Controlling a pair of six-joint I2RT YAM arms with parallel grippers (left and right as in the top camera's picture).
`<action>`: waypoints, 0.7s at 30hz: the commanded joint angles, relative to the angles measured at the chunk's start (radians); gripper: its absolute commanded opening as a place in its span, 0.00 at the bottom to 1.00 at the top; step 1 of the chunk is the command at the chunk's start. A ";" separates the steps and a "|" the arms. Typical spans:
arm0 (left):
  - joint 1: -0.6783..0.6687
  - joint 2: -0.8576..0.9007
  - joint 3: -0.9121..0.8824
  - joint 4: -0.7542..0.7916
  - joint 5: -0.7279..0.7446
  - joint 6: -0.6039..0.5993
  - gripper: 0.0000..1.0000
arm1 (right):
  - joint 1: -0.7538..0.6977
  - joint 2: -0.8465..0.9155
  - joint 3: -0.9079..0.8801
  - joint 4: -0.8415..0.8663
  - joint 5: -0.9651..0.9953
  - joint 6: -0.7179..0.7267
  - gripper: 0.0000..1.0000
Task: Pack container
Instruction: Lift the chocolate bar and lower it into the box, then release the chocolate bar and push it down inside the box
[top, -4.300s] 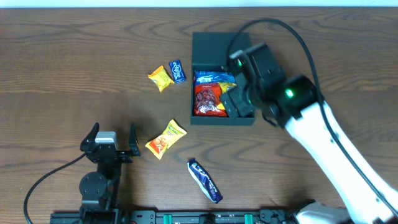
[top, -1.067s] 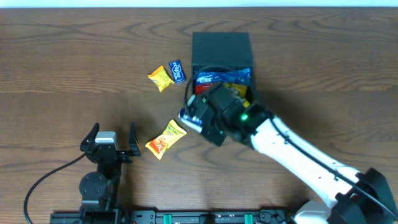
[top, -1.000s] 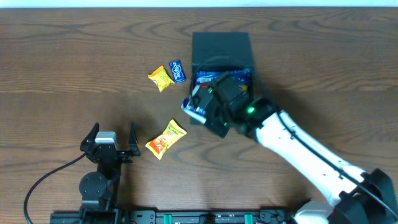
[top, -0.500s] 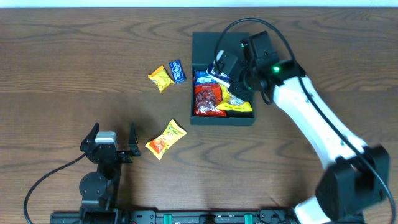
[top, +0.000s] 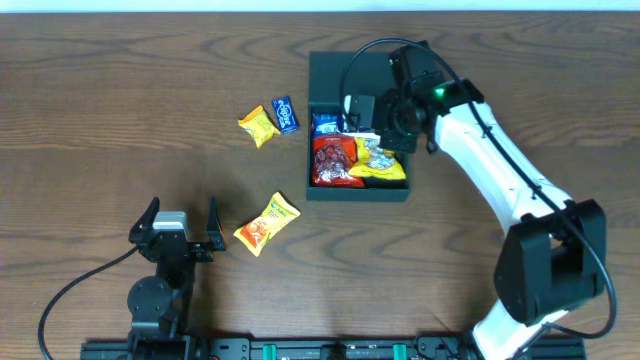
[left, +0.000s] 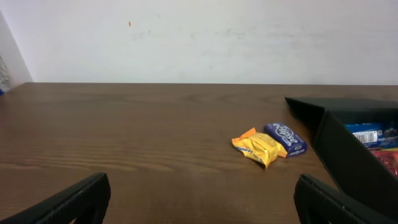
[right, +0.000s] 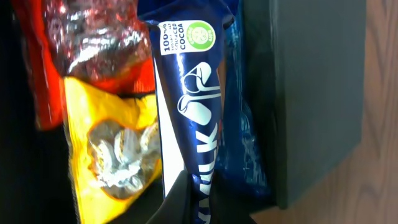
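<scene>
The container (top: 357, 193) is a dark teal square box with its flat lid (top: 345, 72) folded back, seen mid-table in the overhead view. Inside lie a red packet (top: 332, 160), a yellow packet (top: 380, 167) and a blue packet (top: 326, 124). My right gripper (right: 202, 186) is shut on a dark blue chocolate bar (right: 189, 93), holding it over the box's far half, above the blue packet. My left gripper (top: 180, 222) stands open and empty near the front left, far from the box.
Three loose snacks lie left of the box: a yellow packet (top: 258, 125), a small blue packet (top: 286, 114) and a yellow-orange packet (top: 266, 222) close to the left gripper. The left wrist view shows the yellow packet (left: 257, 147), blue packet (left: 285, 138) and box wall (left: 348, 155).
The right gripper took the blue bar from the table in front of the box and carried it up and back over the box's far side. The left arm stayed still.
</scene>
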 joint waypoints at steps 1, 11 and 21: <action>0.006 -0.005 -0.013 -0.056 -0.008 -0.011 0.95 | -0.006 -0.003 0.024 -0.017 -0.029 -0.131 0.04; 0.006 -0.005 -0.013 -0.056 -0.008 -0.011 0.95 | -0.010 0.084 0.024 0.008 -0.113 -0.180 0.02; 0.006 -0.005 -0.013 -0.056 -0.008 -0.011 0.95 | -0.009 0.210 0.024 0.074 -0.112 -0.179 0.02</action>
